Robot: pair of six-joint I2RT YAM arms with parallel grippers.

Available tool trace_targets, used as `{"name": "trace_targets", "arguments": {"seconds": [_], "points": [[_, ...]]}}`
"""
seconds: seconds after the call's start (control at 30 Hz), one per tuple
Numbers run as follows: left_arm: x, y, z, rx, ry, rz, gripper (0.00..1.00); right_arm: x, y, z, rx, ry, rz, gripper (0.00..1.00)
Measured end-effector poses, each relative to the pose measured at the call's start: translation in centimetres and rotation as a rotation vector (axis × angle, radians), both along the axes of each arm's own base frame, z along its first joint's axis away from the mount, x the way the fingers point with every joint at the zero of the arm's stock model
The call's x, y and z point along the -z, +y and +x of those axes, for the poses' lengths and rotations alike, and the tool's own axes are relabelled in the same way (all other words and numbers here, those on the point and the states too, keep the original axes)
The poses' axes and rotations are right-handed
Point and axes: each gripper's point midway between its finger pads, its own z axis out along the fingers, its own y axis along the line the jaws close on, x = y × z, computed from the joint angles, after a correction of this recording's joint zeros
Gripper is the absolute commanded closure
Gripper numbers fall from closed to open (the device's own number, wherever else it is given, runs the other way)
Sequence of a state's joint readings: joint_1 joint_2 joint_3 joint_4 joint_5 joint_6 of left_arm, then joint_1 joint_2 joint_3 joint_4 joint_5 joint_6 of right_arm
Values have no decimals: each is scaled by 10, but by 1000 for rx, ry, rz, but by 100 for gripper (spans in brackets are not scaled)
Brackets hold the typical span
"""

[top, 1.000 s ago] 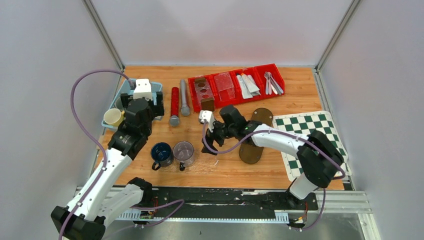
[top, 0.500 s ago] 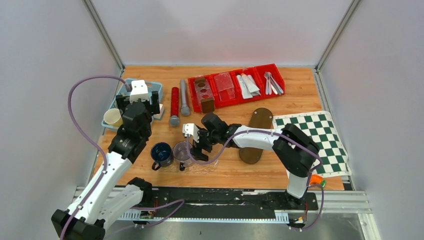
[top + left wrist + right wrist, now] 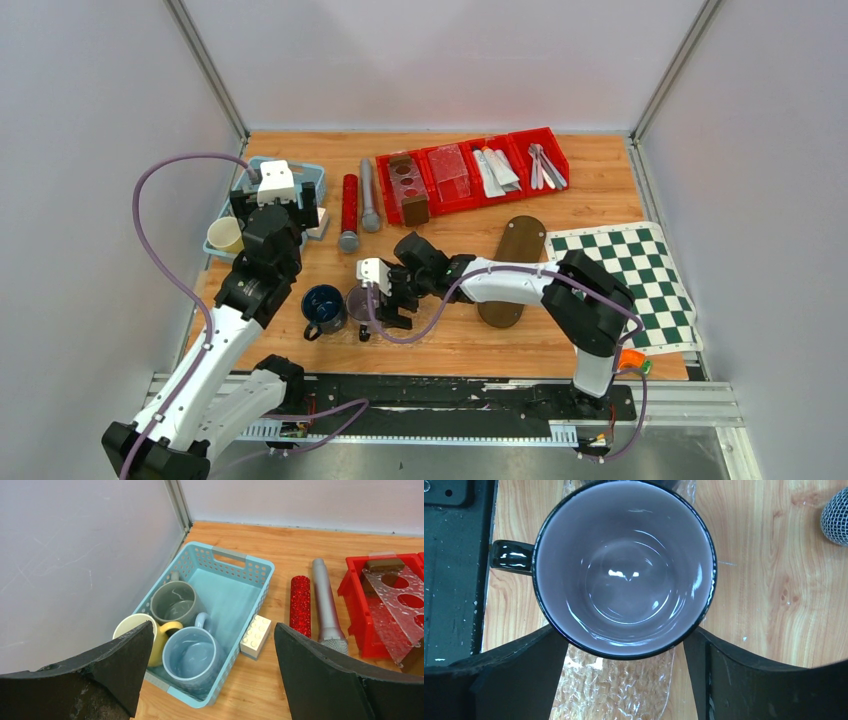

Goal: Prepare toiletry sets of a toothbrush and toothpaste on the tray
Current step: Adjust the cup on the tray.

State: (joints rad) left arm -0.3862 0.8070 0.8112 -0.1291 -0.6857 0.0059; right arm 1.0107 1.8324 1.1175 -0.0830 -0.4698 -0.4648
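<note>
Near centre, the right gripper (image 3: 625,640) straddles a black mug (image 3: 624,565), fingers spread wide; whether they grip it cannot be told. Far left, the left gripper (image 3: 213,628) hangs wide open and empty above a blue basket (image 3: 230,560). Toothbrushes (image 3: 546,166) and toothpaste tubes (image 3: 496,170) lie in the far red bins (image 3: 478,202).

My left arm (image 3: 215,340) and right arm (image 3: 520,282) have white links with black joints. A purple cable (image 3: 136,212) loops along each. A white camera block (image 3: 277,183) sits on each wrist; the gripper fingers (image 3: 320,680) are plain black.
</note>
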Motion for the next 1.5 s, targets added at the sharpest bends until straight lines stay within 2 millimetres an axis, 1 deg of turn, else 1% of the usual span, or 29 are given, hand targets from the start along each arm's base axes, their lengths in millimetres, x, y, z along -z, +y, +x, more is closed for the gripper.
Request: {"name": "trace_targets", "arguments": {"seconds": [0.3,0.53,0.9,1.0,1.33,1.4,1.47,1.5], "points": [[1,0,0,0,3,2,4,-2,5,-3,-12,-9,12,21],[2,0,1,0,7,3,4,-2,6,-6,-16,-11,11,27],[2,0,1,0,7,4,4,-2,9,-12,-18,-5,9,29],[2,0,1,0,7,4,4,-1,10,-12,-12,1,8,28],[5,-2,3,4,18,7,5,-2,8,-5,42,4,0,13],[11,-3,5,6,42,16,5,-8,5,-2,66,8,8,11],[17,-5,9,4,81,26,6,-19,1,2,91,14,27,10],[18,-5,10,2,91,28,6,-28,-2,6,111,16,43,9]]}}
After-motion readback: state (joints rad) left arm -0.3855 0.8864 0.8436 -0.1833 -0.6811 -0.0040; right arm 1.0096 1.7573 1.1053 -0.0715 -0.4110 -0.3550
